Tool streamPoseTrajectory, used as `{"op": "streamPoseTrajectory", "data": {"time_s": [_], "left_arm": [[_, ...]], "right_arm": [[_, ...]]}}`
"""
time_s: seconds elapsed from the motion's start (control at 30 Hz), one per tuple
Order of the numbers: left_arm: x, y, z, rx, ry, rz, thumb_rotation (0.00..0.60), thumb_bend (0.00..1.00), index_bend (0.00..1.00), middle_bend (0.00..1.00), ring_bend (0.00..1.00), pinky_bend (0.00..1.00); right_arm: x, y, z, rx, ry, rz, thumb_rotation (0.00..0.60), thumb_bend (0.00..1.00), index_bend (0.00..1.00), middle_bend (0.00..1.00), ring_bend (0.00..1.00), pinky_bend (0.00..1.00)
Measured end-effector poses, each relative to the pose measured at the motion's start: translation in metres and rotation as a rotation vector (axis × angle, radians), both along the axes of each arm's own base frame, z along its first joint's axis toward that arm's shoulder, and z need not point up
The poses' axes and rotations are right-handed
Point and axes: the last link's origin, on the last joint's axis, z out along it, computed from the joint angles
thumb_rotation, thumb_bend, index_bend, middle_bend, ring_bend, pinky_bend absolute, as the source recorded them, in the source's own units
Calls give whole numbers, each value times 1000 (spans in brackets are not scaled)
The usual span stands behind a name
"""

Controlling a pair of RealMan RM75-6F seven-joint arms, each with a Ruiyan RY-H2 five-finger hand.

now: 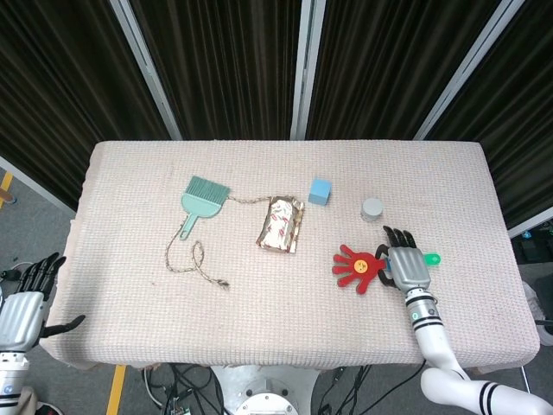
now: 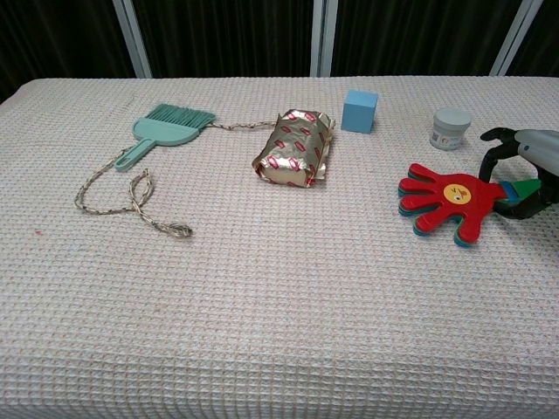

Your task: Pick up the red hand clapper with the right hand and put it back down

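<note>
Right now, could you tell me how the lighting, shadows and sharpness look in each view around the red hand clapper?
Head view: even, diffuse light, sharp focus; only a faint shadow beneath the red hand clapper and right hand. Chest view: also evenly lit and sharp, a soft shadow under the clapper, mild glare on the foil packet; the right hand is cut by the frame's right edge.

Glossy plastic clapper (image 2: 445,202), crinkled shiny foil packet (image 2: 296,148), rough waffle-weave tablecloth (image 2: 262,314).

Right hand (image 1: 408,266) curled; left hand (image 1: 24,304) spread.
</note>
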Motion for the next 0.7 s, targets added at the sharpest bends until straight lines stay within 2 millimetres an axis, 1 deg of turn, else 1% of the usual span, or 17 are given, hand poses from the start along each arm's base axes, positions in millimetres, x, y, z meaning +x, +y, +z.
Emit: {"op": "streamPoseTrajectory", "data": {"time_s": [0.07, 0.1, 0.17, 0.2, 0.3, 0.33, 0.37, 0.47, 0.5, 0.6, 0.63, 0.7], "left_arm": [[0, 0, 0, 1, -1, 0, 600, 12, 36, 0, 0, 59], [0, 0, 0, 2, -2, 0, 600, 12, 36, 0, 0, 59], [0, 0, 0, 3, -4, -1, 600, 12, 35, 0, 0, 60], [0, 0, 0, 4, -5, -2, 600, 12, 36, 0, 0, 60], [0, 0, 0, 8, -7, -5, 600, 12, 36, 0, 0, 61], [0, 0, 0, 9, -7, -6, 600, 12, 35, 0, 0, 61], [0, 0, 1, 11, -8, -7, 600, 12, 35, 0, 0, 61], [0, 0, 1, 15, -11, -10, 600, 12, 35, 0, 0, 62], [0, 0, 1, 15, -11, -10, 600, 13, 35, 0, 0, 63], [0, 0, 0, 16, -15, -10, 600, 12, 35, 0, 0, 63], [-1, 0, 0, 15, -16, -9, 600, 12, 35, 0, 0, 64], [-1, 0, 0, 14, -19, -8, 600, 13, 36, 0, 0, 66]], "right_arm": [[1, 1, 1, -14, -35, 2, 600, 365, 727, 188, 7, 5], [1, 1, 2, -20, -54, 3, 600, 382, 748, 214, 26, 29], [2, 2, 3, -41, -108, 5, 600, 409, 787, 253, 77, 114], [3, 2, 4, -51, -135, 6, 600, 424, 803, 271, 107, 180], [4, 2, 6, -85, -233, 9, 600, 467, 814, 315, 171, 354], [5, 2, 6, -98, -274, 9, 600, 477, 816, 328, 187, 397], [5, 2, 7, -108, -304, 9, 600, 493, 819, 352, 221, 471], [7, 1, 10, -146, -397, 7, 600, 535, 837, 405, 317, 627], [8, 1, 11, -161, -420, 8, 600, 552, 853, 433, 385, 704], [10, -1, 15, -208, -480, 12, 600, 578, 875, 487, 547, 854], [11, 0, 16, -217, -504, 10, 600, 586, 878, 504, 588, 889], [12, 0, 17, -226, -543, 5, 600, 602, 887, 533, 628, 925]]}}
